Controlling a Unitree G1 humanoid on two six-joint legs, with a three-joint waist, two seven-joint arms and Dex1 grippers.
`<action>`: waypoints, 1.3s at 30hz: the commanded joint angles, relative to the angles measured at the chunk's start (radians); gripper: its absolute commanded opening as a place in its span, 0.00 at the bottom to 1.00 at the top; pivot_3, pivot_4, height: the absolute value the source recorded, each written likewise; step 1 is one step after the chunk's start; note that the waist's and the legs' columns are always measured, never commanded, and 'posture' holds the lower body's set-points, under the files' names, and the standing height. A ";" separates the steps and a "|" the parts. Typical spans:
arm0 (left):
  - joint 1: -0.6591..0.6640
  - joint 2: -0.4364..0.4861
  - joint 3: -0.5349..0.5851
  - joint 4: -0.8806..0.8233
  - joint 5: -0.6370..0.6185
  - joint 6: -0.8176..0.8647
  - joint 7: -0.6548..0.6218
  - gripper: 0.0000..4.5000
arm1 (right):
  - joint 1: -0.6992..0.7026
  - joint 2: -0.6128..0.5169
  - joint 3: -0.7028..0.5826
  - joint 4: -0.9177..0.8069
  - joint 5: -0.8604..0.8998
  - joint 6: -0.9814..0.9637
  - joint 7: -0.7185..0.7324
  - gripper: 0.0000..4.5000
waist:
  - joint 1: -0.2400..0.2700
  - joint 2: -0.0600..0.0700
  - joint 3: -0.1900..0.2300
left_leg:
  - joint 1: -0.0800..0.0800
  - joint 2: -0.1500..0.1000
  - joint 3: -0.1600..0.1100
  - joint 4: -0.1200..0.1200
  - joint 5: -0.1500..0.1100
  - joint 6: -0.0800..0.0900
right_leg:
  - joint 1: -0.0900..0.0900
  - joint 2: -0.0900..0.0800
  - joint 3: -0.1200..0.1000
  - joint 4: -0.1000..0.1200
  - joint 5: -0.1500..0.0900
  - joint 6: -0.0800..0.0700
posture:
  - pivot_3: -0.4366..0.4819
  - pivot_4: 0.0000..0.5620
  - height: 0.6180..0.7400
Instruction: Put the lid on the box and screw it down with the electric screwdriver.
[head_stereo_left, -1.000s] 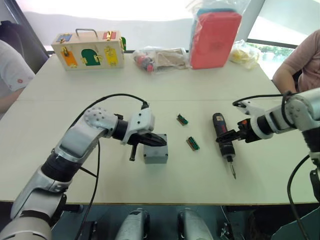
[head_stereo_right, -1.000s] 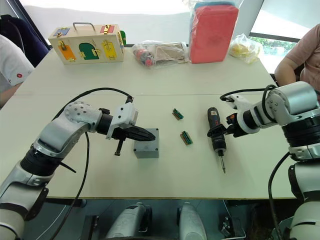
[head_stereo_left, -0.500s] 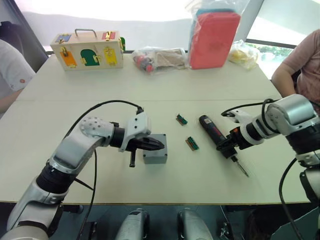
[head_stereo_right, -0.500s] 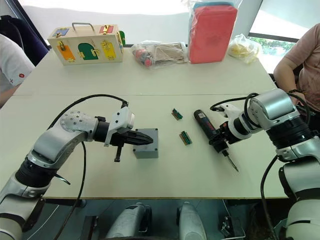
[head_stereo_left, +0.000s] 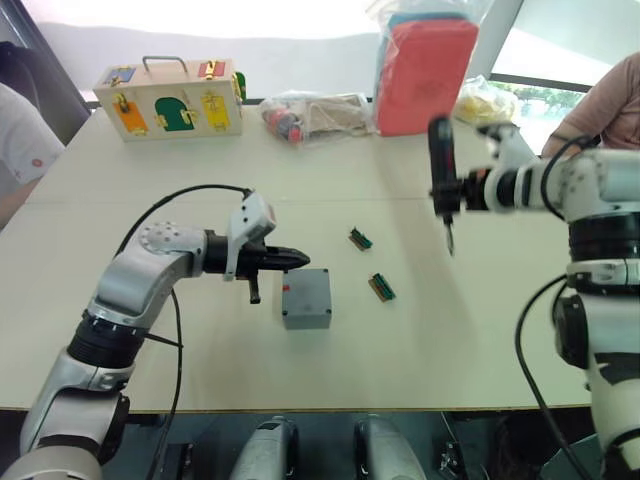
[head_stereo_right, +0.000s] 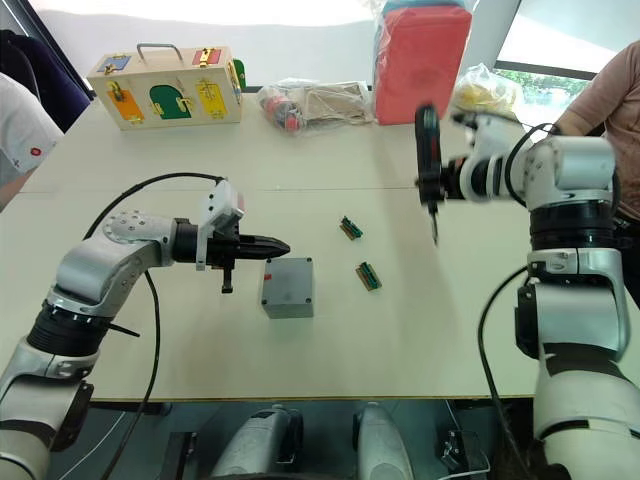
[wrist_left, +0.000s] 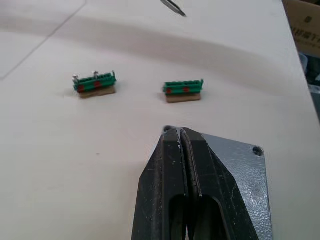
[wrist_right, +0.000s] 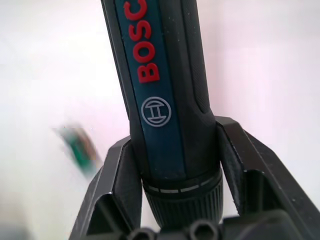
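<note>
**Screwdriver lifted clear, box resting with its lid on**

From the head camera I see the right gripper (head_stereo_left: 447, 190) holding the electric screwdriver (head_stereo_left: 440, 175) upright in the air above the table (head_stereo_left: 480, 330), bit pointing down, well apart from the box (head_stereo_left: 306, 298). The box sits near the middle of the table with the lid (head_stereo_right: 288, 280) lying on top of it and a small red mark at the left edge of its top. The left gripper (head_stereo_left: 292, 259) hangs just beside the box's upper left corner, its black fingers pressed together into one point with nothing between them. Two small green terminal blocks (head_stereo_left: 383, 287) lie between the box and the raised tool.

My left wrist camera gives me detail the head view lacks: the two fingers (wrist_left: 187, 180) meet along a thin seam, and under them shows the lid's speckled grey face with a screw hole (wrist_left: 257, 150) at one corner. Beyond them both terminal blocks show red dots and tiny screws on one.

The right wrist camera shows the screwdriver's dark blue-and-black body with red lettering clamped between the two fingers (wrist_right: 235, 160) at its ribbed collar.

The tabletop is pale cream. At its far edge stand a wooden latch box (head_stereo_left: 170, 96) with coloured fittings, a clear bag of items (head_stereo_left: 310, 115), a red case (head_stereo_left: 425, 70) and a yellow bag (head_stereo_left: 485, 100). A person's arm (head_stereo_left: 610, 105) is at the far right, another person's sleeve (head_stereo_left: 20, 140) at the left.
</note>
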 joint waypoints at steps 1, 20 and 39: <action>0.019 0.045 0.076 -0.035 -0.048 0.070 0.014 0.00 | 0.173 0.172 -0.130 -0.436 0.093 -0.265 -0.015 0.39 | -0.001 0.000 0.000 | -0.001 0.000 0.000 -0.001 0.000 0.000 | -0.001 0.000 0.000 0.000 0.000 0.000 | 0.48 0.27 0.98; 0.122 0.020 -0.029 -0.099 0.043 0.065 0.111 0.00 | 0.551 0.437 0.223 -0.712 -0.005 -0.614 0.149 0.39 | 0.004 0.001 0.000 | 0.003 -0.003 -0.002 0.004 0.001 -0.001 | 0.005 0.001 0.000 0.001 0.000 0.000 | 0.48 0.27 0.98; 0.142 0.015 -0.112 -0.069 0.126 -0.016 0.080 0.00 | 0.659 0.366 0.275 -0.740 -0.093 -0.608 0.178 0.39 | 0.004 0.000 -0.001 | 0.009 -0.003 -0.002 0.004 -0.002 0.003 | 0.009 0.001 0.000 0.001 0.000 0.000 | 0.48 0.27 0.98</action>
